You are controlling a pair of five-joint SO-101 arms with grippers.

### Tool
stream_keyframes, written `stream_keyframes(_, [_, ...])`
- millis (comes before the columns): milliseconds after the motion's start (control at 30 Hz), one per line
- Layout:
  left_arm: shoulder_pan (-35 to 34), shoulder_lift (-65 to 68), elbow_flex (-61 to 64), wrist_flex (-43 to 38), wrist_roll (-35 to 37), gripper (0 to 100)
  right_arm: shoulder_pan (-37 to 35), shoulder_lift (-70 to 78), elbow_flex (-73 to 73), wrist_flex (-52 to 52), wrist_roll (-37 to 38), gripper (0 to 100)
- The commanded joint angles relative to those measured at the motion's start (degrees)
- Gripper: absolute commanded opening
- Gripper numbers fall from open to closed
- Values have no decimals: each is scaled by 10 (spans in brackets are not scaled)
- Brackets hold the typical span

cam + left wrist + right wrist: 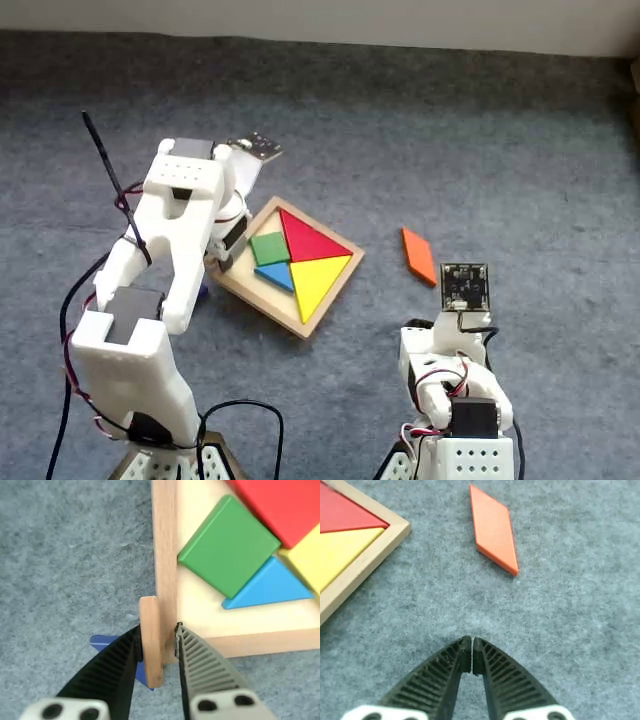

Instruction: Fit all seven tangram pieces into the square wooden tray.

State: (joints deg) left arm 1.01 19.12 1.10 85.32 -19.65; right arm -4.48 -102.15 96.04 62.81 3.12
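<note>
The left hand (157, 630) is closed around a thin tan piece (150, 645) that stands on edge, the black finger against it and the tray's rim showing between it and the grey finger. The piece sits right against the outer side of the wooden tray (165, 555), near one corner. A dark blue piece (104, 642) lies flat on the surface just beside it, partly hidden under the black finger. Inside the tray, a green square (227, 550) lies nearest that rim, with a light blue triangle (272, 582) touching it, then a red triangle (285, 505) and a yellow triangle (306, 560) beyond them; bare wood shows along the rim by the hand. The right hand (471, 652) is pressed together on nothing, low over the surface (its tips meet in a thin seam). An orange parallelogram (492, 527) lies flat ahead of it, well apart from the tray's corner. From above, the left arm (170, 260) leans over the tray's edge and the right arm (455, 390) sits drawn back near its base. The surface (500, 130) is a grey, felt-like covering, and a pale wall (400, 20) borders its far edge.
</note>
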Motion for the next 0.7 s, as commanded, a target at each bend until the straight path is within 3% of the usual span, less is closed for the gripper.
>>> stream_keyframes(0, [15, -6, 34, -32, -3, 5, 7, -12, 64, 0, -3, 26])
stream_keyframes(133, [14, -6, 76, -70, -4, 11, 7, -12, 64, 0, -3, 26])
stream_keyframes(333, [11, -11, 81, -72, -3, 98, 7, -12, 64, 0, -3, 26])
stream_keyframes(667, [7, -13, 44, -61, -4, 101, 7, -12, 64, 0, -3, 26])
